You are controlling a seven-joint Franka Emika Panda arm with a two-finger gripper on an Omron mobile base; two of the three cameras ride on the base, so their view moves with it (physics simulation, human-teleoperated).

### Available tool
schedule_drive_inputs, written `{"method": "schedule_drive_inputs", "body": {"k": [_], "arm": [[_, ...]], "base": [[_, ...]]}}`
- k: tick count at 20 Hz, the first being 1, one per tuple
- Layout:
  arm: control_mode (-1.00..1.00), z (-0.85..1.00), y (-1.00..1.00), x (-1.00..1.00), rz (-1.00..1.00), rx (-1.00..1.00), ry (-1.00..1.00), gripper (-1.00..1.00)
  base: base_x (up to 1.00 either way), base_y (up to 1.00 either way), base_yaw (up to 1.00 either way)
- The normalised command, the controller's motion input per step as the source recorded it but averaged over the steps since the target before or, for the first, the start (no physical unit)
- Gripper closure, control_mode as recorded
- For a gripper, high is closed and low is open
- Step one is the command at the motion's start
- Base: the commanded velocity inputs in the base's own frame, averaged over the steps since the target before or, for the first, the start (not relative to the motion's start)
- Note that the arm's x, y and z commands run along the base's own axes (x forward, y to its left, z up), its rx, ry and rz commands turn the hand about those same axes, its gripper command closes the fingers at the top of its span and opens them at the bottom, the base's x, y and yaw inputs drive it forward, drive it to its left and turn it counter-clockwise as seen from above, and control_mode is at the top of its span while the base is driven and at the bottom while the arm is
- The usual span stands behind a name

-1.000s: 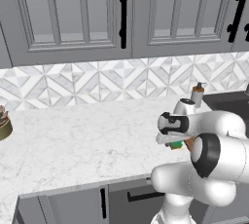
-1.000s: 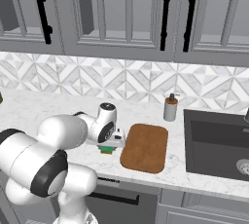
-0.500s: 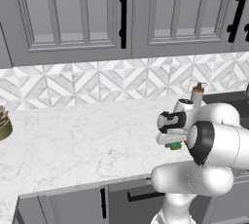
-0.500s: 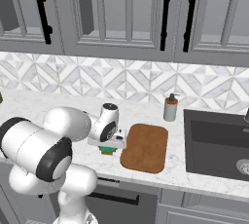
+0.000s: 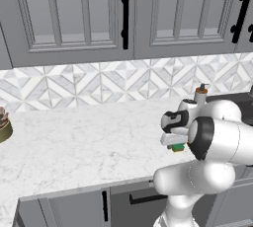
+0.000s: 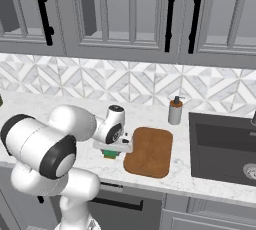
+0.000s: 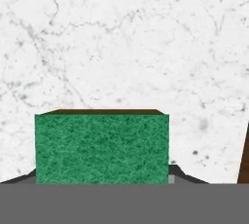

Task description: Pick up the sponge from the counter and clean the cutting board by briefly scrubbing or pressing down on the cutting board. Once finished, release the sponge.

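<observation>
Sponge (image 7: pixel 101 148) fills the lower hand view, green face to the camera, long axis running up-down in the frame, short side between the finger tips. End effector (image 6: pixel 112 152) clamped on the sponge, held just above the counter (image 6: pixel 50 109). In the right base view it hangs just left of the cutting board (image 6: pixel 149 151), apart from its edge. Board's long axis runs from the counter front toward the backsplash. Behind the board, near its far right corner, stands a soap dispenser (image 6: pixel 175 111) (upright). Right of the board, the dark sink (image 6: pixel 220 146); contents cannot be told.
</observation>
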Motion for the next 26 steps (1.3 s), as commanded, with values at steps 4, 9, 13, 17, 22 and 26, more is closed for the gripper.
{"method": "schedule_drive_inputs", "body": {"k": [4,9,13,17,22,26], "arm": [[-1.0,0.01,0.0,0.0,0.0,0.01,0.01,-1.0],[-1.0,0.24,0.0,0.0,0.0,0.0,0.0,-1.0],[-1.0,0.28,0.0,0.0,0.0,0.0,0.0,-1.0],[-1.0,0.38,0.0,0.0,0.0,0.0,0.0,-1.0],[-1.0,0.7,-0.04,-0.6,0.0,0.0,0.0,-1.0],[-1.0,0.64,-0.03,-0.69,0.01,0.0,0.0,-1.0]], "base": [[0.0,0.0,0.0],[0.0,0.0,0.0],[0.0,0.0,0.0],[0.0,0.0,0.0],[0.0,0.0,0.0],[0.0,0.0,0.0]]}}
